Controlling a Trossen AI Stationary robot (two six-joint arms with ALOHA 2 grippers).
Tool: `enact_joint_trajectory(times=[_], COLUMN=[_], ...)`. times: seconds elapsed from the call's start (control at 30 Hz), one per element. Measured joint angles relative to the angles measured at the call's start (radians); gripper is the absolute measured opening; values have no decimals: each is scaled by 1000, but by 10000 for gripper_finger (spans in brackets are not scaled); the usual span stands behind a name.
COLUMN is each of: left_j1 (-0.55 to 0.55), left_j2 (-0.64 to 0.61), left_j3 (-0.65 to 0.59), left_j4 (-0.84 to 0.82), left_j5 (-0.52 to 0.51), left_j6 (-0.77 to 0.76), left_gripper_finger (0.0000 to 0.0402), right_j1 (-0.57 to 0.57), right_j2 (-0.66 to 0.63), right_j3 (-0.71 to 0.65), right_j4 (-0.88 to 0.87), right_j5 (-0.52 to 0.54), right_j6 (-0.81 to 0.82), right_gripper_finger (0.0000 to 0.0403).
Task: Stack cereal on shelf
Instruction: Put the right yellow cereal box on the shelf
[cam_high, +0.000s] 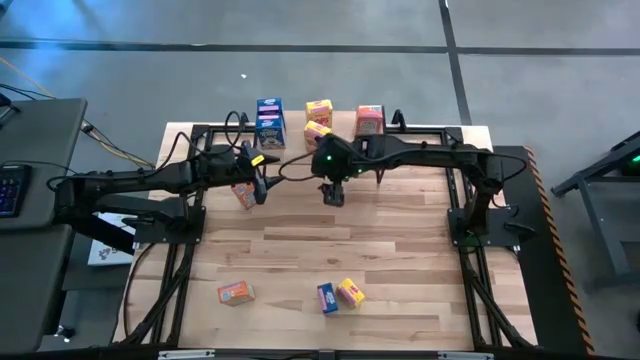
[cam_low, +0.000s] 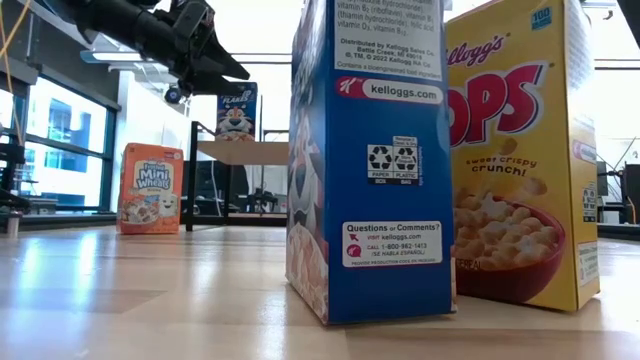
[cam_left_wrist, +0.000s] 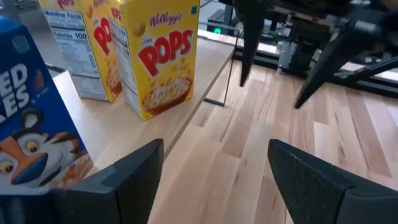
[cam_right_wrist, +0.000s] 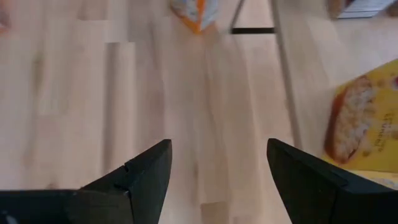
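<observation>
The shelf (cam_high: 430, 131) stands along the table's far edge. On it stand two blue cereal boxes (cam_high: 270, 120), two yellow ones (cam_high: 318, 120) and an orange one (cam_high: 369, 119). In the left wrist view one blue box (cam_left_wrist: 31, 137) and the yellow boxes (cam_left_wrist: 158, 59) stand upright on the shelf top (cam_left_wrist: 106, 121). Another orange box (cam_high: 243, 193) rests on the table by my left gripper (cam_high: 262, 183), which is open (cam_left_wrist: 214, 146) and holds nothing. My right gripper (cam_high: 332, 195) hangs open (cam_right_wrist: 217, 143) over bare tabletop in front of the shelf.
Near the table's front edge lie an orange box (cam_high: 236, 292), a blue box (cam_high: 327, 297) and a yellow box (cam_high: 350, 292); the blue (cam_low: 370, 160) and yellow (cam_low: 520, 150) fill the low view. A black frame (cam_high: 470, 215) rims the table. Bare planks lie mid-table.
</observation>
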Motion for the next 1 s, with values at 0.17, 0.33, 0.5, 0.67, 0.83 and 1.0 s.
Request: enact_joint_trajectory(times=[0.17,0.33,0.5,0.67,0.83,1.0], left_j1=[0,0,0,0,0,0], left_j2=[0,0,0,0,0,0], left_j3=[0,0,0,0,0,0], left_j4=[-20,-19,-19,-18,-18,-17], left_j5=[0,0,0,0,0,0], left_j6=[0,1,1,4,4,12], left_gripper_finger=[280,280,280,280,280,280], right_j1=[3,2,-5,-34,-65,-83], right_j2=[0,0,0,0,0,0], right_j3=[-50,-60,-60,-60,-60,-60], right_j4=[69,88,122,120,120,127], right_j5=[76,149,201,230,244,229], right_j6=[8,32,26,28,36,35], right_gripper_finger=[256,256,256,256,256,256])
